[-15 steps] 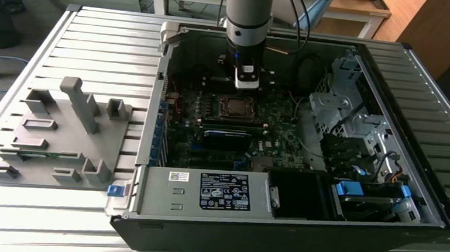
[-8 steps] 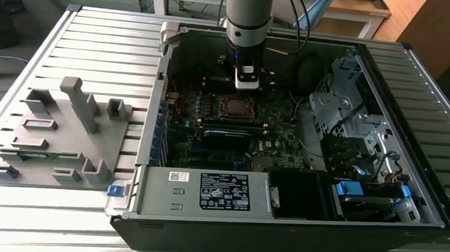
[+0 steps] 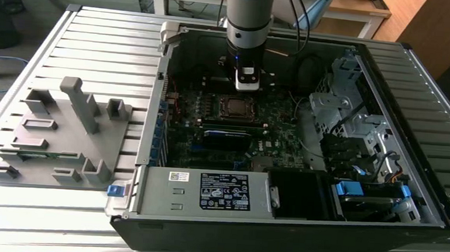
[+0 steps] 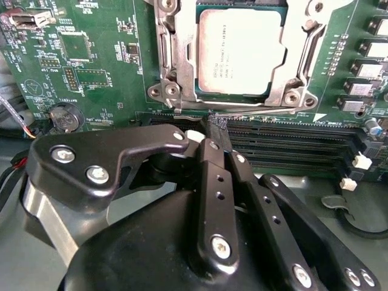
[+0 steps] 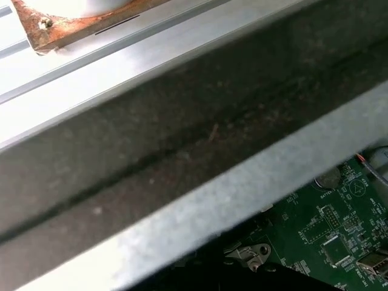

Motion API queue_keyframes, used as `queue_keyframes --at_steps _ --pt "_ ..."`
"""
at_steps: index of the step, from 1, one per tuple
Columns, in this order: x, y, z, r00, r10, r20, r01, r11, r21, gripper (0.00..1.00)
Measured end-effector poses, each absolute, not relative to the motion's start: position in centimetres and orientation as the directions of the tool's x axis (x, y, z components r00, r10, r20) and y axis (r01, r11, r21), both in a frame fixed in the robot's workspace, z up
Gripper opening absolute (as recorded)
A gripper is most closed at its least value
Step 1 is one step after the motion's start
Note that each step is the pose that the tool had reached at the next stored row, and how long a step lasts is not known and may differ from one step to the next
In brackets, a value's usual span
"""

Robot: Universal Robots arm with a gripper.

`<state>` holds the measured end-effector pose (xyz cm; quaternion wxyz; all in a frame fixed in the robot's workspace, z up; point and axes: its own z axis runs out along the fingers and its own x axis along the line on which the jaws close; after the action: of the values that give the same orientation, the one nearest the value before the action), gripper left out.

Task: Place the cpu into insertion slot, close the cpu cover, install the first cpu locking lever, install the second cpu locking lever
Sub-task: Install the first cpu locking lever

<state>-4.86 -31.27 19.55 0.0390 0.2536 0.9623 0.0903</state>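
Observation:
In the second wrist view the cpu (image 4: 239, 51) lies flat in the insertion slot (image 4: 285, 97), its pale grey face showing through the window of the cpu cover (image 4: 174, 57). The silvery cover lies down around it. A thin locking lever (image 4: 267, 114) runs along the socket's edge nearest the gripper, and another lever (image 4: 310, 51) slants along its side. My gripper (image 4: 215, 124) is shut, its black tip right at the thin lever. In the exterior view the gripper (image 3: 245, 85) hangs inside the open computer case, just behind the socket (image 3: 234, 106).
Long black memory slots (image 4: 291, 140) lie under the gripper's fingers. The case holds a power supply (image 3: 205, 192) at the front and drive cages (image 3: 351, 110) on the exterior view's right. A grey fixture (image 3: 68, 128) stands outside on the left. A case wall (image 5: 182, 139) crosses the first wrist view.

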Motion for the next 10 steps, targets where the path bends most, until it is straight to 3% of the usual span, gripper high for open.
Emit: queue_keyframes --at_steps 10 --pt "-4.85 -31.27 19.92 -0.868 0.495 -0.028 0.481 0.855 0.193 0.11"
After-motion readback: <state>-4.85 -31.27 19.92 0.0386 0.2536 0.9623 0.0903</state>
